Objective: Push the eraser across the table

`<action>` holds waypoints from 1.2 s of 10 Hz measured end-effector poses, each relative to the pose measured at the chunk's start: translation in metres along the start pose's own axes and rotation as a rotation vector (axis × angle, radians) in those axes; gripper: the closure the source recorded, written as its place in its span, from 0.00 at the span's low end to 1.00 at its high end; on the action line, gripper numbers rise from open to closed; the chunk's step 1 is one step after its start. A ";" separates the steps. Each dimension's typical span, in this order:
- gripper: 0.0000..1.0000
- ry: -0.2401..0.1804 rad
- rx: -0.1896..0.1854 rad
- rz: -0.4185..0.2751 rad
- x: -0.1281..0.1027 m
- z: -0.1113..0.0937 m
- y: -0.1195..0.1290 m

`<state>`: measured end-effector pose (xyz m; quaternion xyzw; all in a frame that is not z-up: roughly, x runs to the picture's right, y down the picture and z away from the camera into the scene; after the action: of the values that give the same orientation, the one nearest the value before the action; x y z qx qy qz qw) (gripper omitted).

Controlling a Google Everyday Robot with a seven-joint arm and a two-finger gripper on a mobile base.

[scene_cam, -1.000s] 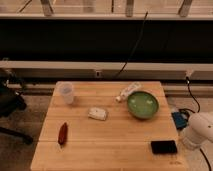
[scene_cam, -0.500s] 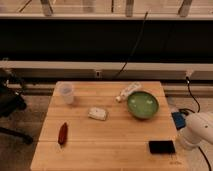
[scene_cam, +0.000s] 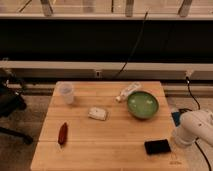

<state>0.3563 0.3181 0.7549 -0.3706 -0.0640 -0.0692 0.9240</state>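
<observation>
Eraser (scene_cam: 158, 146): flat black rectangular block, rounded corners. Lies flat on the table (scene_cam: 125, 135), a square top of light wooden planks, in the near right corner, close to the front edge and to the right edge.

Handling, as a judgement: looks stiff and light, low in profile, so it should slide rather than tip. A rubbery underside may drag on the wood and make it turn if pressed off-centre. No need to take hold. Best contact is the middle of the short right-hand side, low down, pushing leftward along the planks.

Look: matt, dark, no marking that can be made out. Long side runs roughly parallel to the front edge. Smaller than the bowl.

Tool (scene_cam: 180, 141): the end of the white arm, just beside the eraser's right side, at the table's right edge. It touches the block. Whether it is released or clenched cannot be told.

Outward: round green bowl (scene_cam: 142, 105) behind the eraser, well apart. White tube-like thing (scene_cam: 129, 91) beside the bowl's far left rim. Small white rectangular packet (scene_cam: 98, 114) near mid-table. Clear plastic cup (scene_cam: 66, 93) at the far left. Red elongated thing (scene_cam: 63, 133) near the left front, roughly in line with a leftward push.
</observation>
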 end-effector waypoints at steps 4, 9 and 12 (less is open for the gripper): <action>1.00 -0.026 0.001 -0.041 -0.020 0.002 -0.008; 1.00 -0.050 -0.006 -0.084 -0.039 0.000 -0.008; 1.00 -0.069 -0.023 -0.110 -0.055 0.005 -0.007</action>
<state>0.3004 0.3209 0.7536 -0.3793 -0.1151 -0.1077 0.9118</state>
